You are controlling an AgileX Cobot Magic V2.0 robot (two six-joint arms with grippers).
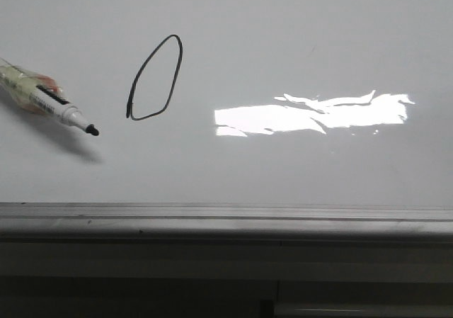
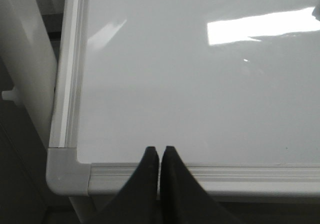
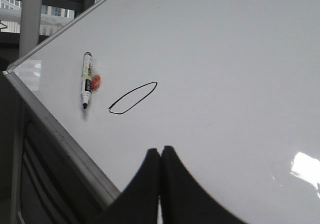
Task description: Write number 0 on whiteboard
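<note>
The whiteboard (image 1: 297,42) is glossy white and fills the front view, with a grey metal rail (image 1: 226,219) along its near edge. The number 0 (image 1: 155,77) is a thin black slanted oval loop left of the middle; it also shows in the right wrist view (image 3: 133,98). A black-tipped marker (image 1: 49,102) lies on the board left of the loop, uncapped, also in the right wrist view (image 3: 86,87). My left gripper (image 2: 159,150) is shut and empty over the board's corner rail. My right gripper (image 3: 161,151) is shut and empty above the board, apart from the loop.
A bright glare patch (image 1: 311,114) lies right of the loop. The board's grey corner piece (image 2: 65,174) and side rail (image 2: 70,64) show in the left wrist view. Window frames (image 3: 35,14) stand beyond the board's edge.
</note>
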